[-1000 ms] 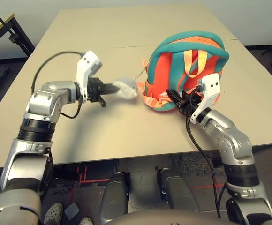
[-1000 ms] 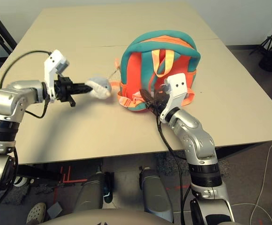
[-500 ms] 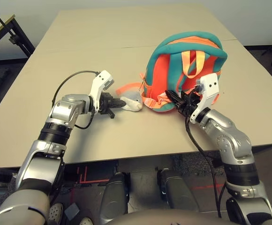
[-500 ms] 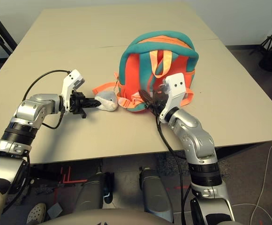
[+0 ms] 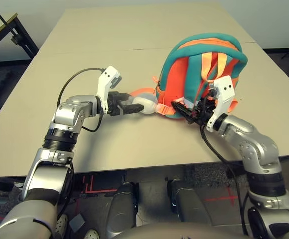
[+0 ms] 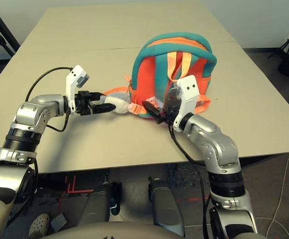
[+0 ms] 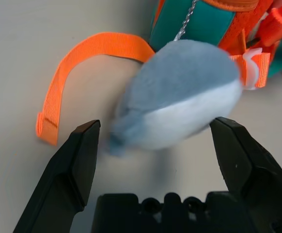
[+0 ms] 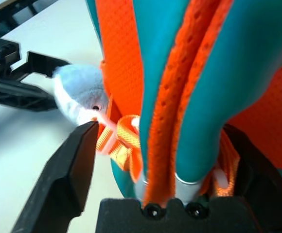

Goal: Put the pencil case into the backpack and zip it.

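- Head view: both grippers have spread since a second ago; the left gripper [image 5: 134, 107] is open around the plush pouch [image 5: 145, 105], and the backpack [image 5: 204, 74] stands on the table [image 5: 109, 45].
- Left wrist view: wide fingers [image 7: 80, 160] flank the pouch without gripping it.
- Right wrist view: the right gripper [image 8: 165, 160], open wide, straddles a backpack strap [image 8: 172, 111].

beige table [image 5: 134, 30]; dark floor [image 5: 0, 79]; white wall [image 5: 264, 15]

The 2 head views look forward and down on the desk [image 5: 134, 144] from above the robot's forearms, the backpack [image 5: 199, 74] near mid-frame; they share the whole scene. The left wrist view looks along the left hand [image 7: 155, 141], very close to the pouch [image 7: 180, 97] beside the backpack. The right wrist view looks along the right hand [image 8: 163, 145], very close against the backpack, the pouch beyond; both wrist views share the pouch.
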